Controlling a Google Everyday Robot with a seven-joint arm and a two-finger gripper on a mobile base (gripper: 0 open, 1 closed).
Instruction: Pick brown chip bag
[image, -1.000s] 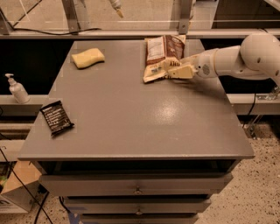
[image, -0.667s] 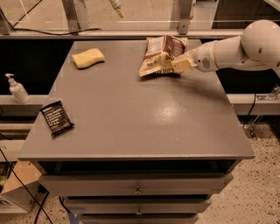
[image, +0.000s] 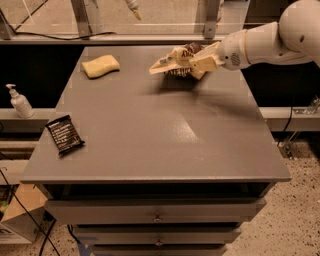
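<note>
The brown chip bag (image: 172, 62) is brown and cream and hangs tilted in the air above the far right part of the grey table (image: 150, 130). Its shadow lies on the tabletop below it. My gripper (image: 192, 61) comes in from the right on a white arm and is shut on the bag's right end. Part of the bag is hidden behind the fingers.
A yellow sponge (image: 101, 65) lies at the far left of the table. A small black snack wrapper (image: 64, 134) lies near the left edge. A pump bottle (image: 19, 101) stands on a shelf left of the table. Drawers are below the tabletop.
The gripper has lifted the brown chip bag off the tabletop and raised it, and the bag now hangs tilted above the surface.
</note>
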